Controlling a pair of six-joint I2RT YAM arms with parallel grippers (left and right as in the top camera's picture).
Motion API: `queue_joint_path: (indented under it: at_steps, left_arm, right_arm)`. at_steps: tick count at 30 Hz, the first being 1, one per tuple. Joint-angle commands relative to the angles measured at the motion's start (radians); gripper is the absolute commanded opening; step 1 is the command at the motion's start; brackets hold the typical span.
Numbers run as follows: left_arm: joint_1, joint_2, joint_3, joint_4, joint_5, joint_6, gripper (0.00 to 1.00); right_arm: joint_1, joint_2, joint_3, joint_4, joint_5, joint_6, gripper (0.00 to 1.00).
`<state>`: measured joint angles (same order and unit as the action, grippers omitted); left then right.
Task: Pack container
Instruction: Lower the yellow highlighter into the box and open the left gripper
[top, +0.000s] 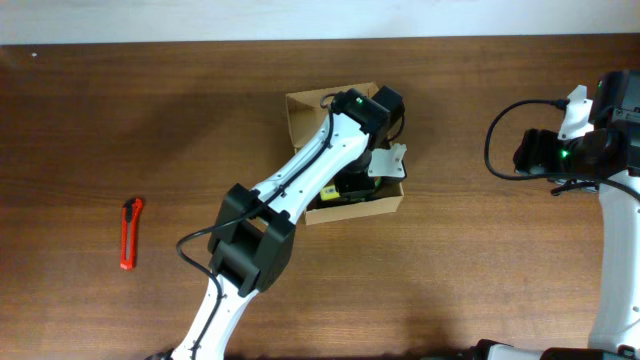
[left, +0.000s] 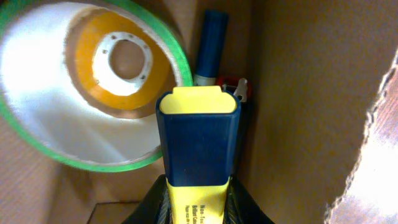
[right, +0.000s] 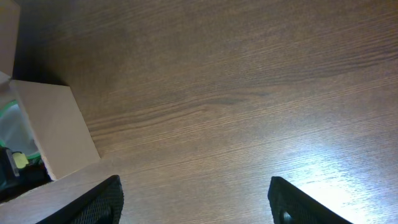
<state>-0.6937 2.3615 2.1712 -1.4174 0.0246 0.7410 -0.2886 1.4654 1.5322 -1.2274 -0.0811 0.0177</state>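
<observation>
The tan cardboard container (top: 300, 110) sits open at the table's middle, and its outer wall shows in the right wrist view (right: 53, 130). My left gripper (left: 198, 208) is down inside it, shut on a yellow highlighter with a dark blue cap (left: 198, 140). Beside the highlighter lie a green-edged tape roll with an orange core (left: 93, 93) and a blue pen (left: 211, 43). The inner box wall (left: 305, 93) stands to the right. My right gripper (right: 196, 199) is open and empty over bare table, right of the box.
An orange-red utility knife (top: 131, 232) lies on the table at the far left. The left arm (top: 300, 170) covers much of the box from above. The right arm (top: 580, 140) sits at the right edge.
</observation>
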Motion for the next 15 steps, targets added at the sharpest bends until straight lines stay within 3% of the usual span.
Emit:
queue_joint_path:
  at_steps: [1, 6, 7, 8, 10, 11, 15]
  left_arm:
    - [-0.005, 0.05, 0.009, -0.011, 0.041, 0.012, 0.01]
    - [-0.006, 0.058, 0.009, -0.004, 0.046, 0.012, 0.02]
    - [-0.006, 0.058, 0.009, -0.003, 0.036, -0.005, 0.13]
    - [-0.006, 0.058, 0.009, 0.002, 0.031, -0.019, 0.31]
    - [-0.006, 0.058, 0.009, 0.004, 0.027, -0.022, 0.95]
    - [-0.006, 0.058, 0.009, 0.009, 0.009, -0.039, 1.0]
    - [-0.006, 0.058, 0.045, 0.012, -0.042, -0.078, 1.0]
  right_arm:
    - [-0.006, 0.0, -0.005, 0.002, -0.018, -0.006, 0.75]
    - [-0.006, 0.0, -0.005, 0.001, -0.018, -0.006, 0.75]
    - [-0.006, 0.0, -0.005, 0.0, -0.021, -0.006, 0.75]
    - [-0.006, 0.0, -0.005, -0.001, -0.021, -0.006, 0.75]
    - [-0.006, 0.0, -0.005, -0.003, -0.021, -0.006, 0.75]
    - [-0.006, 0.0, -0.005, -0.003, -0.021, -0.006, 0.75]
    - [-0.006, 0.0, -0.005, -0.003, -0.021, -0.006, 0.75]
